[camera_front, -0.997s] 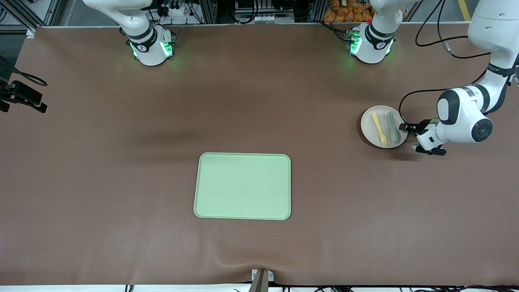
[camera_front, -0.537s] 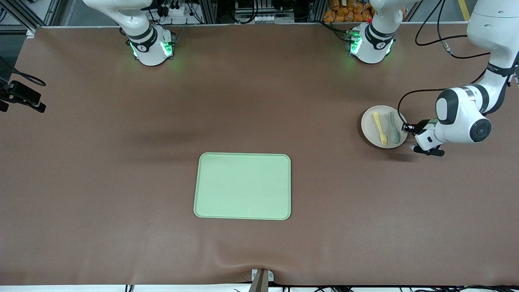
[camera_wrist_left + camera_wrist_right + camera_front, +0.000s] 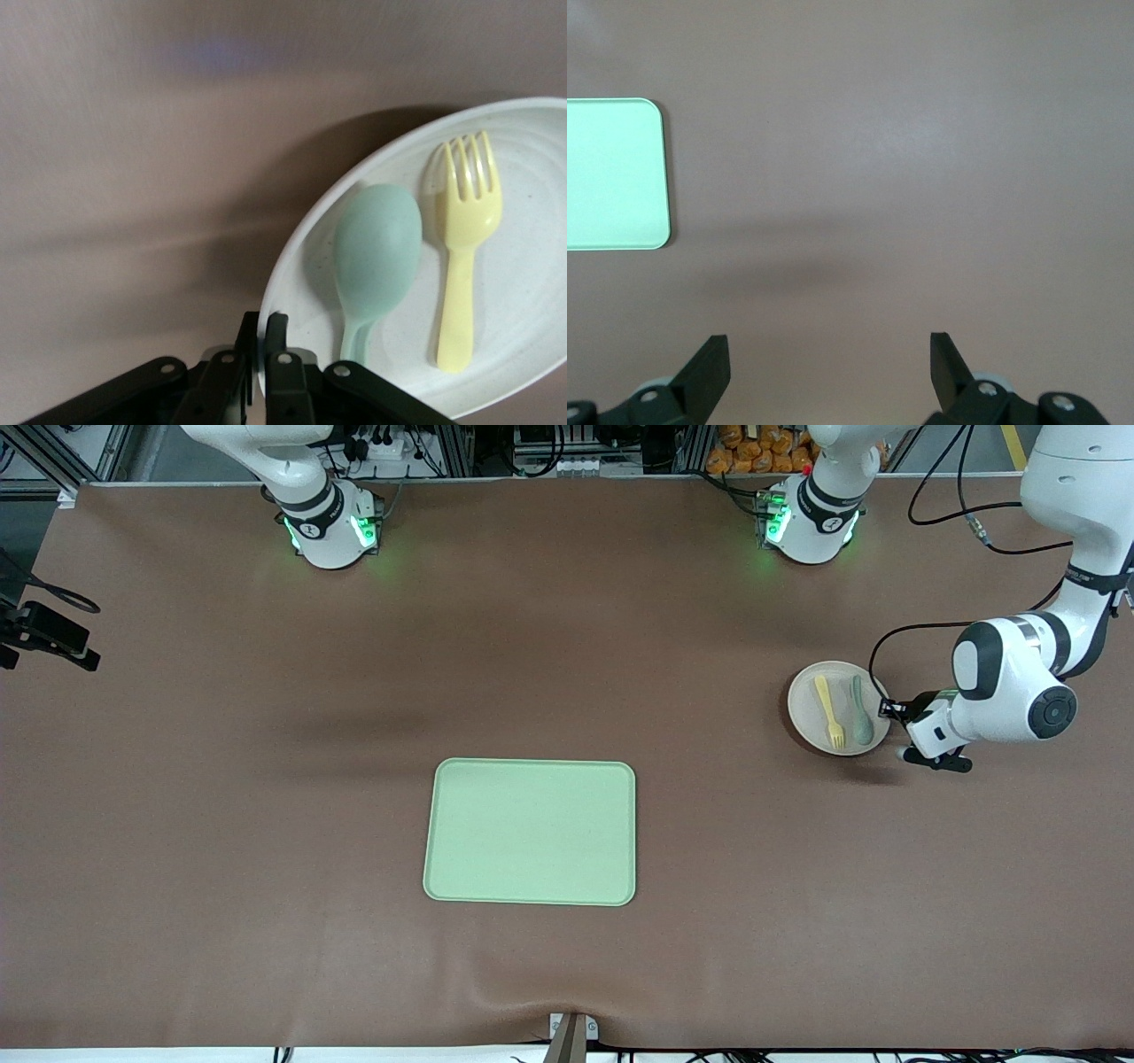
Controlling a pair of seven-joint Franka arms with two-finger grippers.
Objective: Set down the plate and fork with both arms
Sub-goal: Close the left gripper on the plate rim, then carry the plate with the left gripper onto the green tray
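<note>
A robotics lab: aluminium framing (image 3: pixel 461 452) and cables (image 3: pixel 948 496) edge the table (image 3: pixel 221 824).

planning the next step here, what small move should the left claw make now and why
Probably lift the plate a little. The left claw is shut on its rim, with the fork and spoon lying on it, and the tray sits empty toward the table's middle. The right claw waits open.

The left gripper (image 3: pixel 262 341) pinches the rim of the plate (image 3: pixel 523 354), fingers closed. On the plate lie a spoon (image 3: pixel 376 257) and fork (image 3: pixel 465 239), side by side.
</note>
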